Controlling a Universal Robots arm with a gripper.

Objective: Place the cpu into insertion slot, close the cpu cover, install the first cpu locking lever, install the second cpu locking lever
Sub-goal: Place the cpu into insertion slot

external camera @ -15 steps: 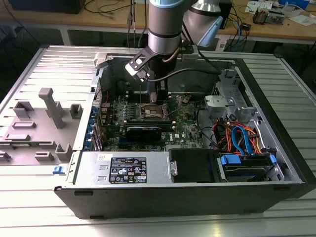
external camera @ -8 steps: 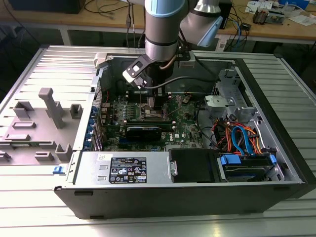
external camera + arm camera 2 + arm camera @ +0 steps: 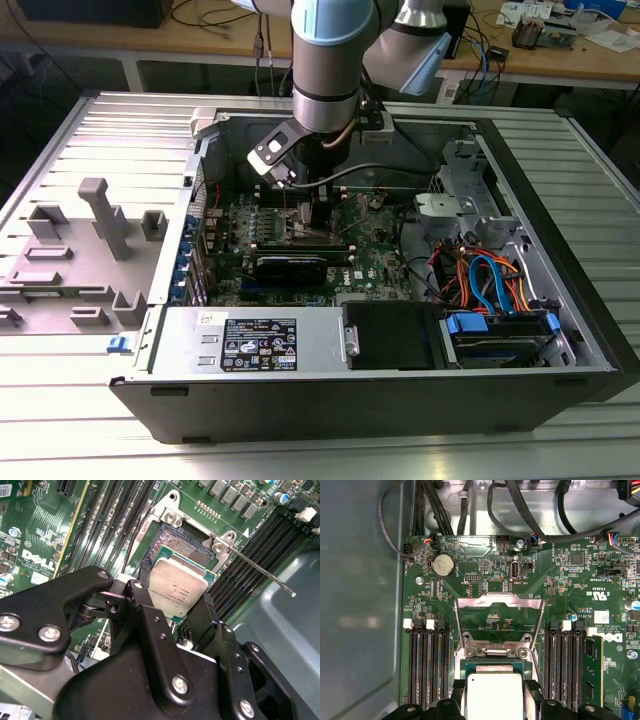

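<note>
My gripper (image 3: 176, 594) is shut on the cpu (image 3: 177, 586), a flat square chip with a dull silvery top, pinched by its two side edges. The chip hangs partly over the insertion slot (image 3: 183, 549), whose dark pin field shows beyond it; I cannot tell whether they touch. In the first wrist view the cpu (image 3: 493, 692) sits between the black fingers (image 3: 532, 689), just short of the slot's frame (image 3: 495, 653). The cpu cover (image 3: 462, 611), a silvery frame plate, stands swung open behind the slot. A thin locking lever (image 3: 260, 570) sticks out sideways, unlatched. In the exterior view the gripper (image 3: 305, 212) is low inside the case.
Long black memory slots (image 3: 426, 665) flank the socket on both sides. A black card (image 3: 290, 266) lies across the board in front of the gripper. A power supply (image 3: 260, 345) and a drive cage with blue and orange cables (image 3: 490, 282) fill the case's front and right. Case walls surround the board.
</note>
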